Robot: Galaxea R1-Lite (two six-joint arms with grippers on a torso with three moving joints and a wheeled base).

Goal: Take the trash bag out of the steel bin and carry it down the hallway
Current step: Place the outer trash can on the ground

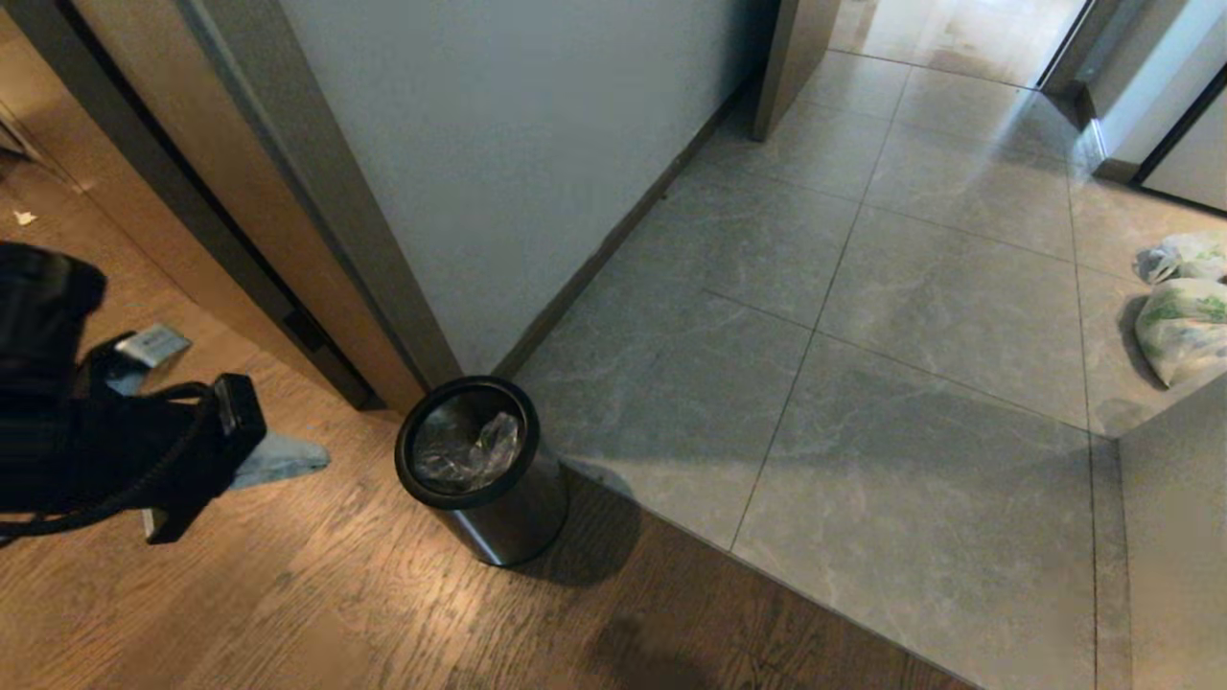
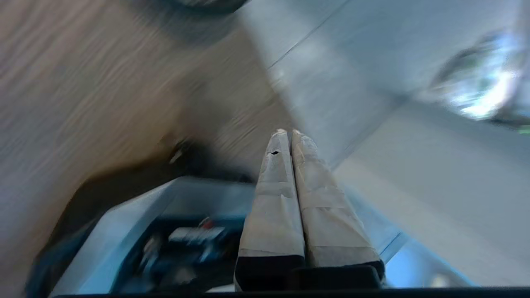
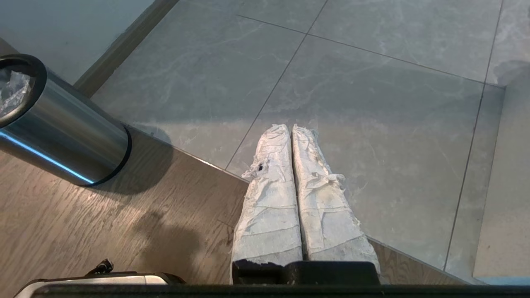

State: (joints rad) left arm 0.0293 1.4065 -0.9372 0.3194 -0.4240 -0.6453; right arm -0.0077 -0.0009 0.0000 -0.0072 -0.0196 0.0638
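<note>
Wood planks met grey marbled tile at the spot where your bin (image 1: pixel 484 470) stood, tight against the wall corner (image 1: pixel 451 364). Your left gripper (image 2: pixel 288 133) had its taped fingers pressed together with nothing between them; the arm hung off to the bin's side over the planks, well apart from it. Your right gripper (image 3: pixel 289 127) was likewise closed and empty, with the bin off to its side and the tile ahead of its tips. The bag (image 1: pixel 468 450) sat crumpled inside the bin, below the black rim, ahead of and lower than the left gripper. Judging by its thin, crinkled film, it would be very light, limp and slippery, and easy to tear; you would do best to pinch a bunched fold near the top rather than a single layer. The light bin might lift with it. Printed white bags (image 1: pixel 1181 326) sat far across the tile, beside the route.
</note>
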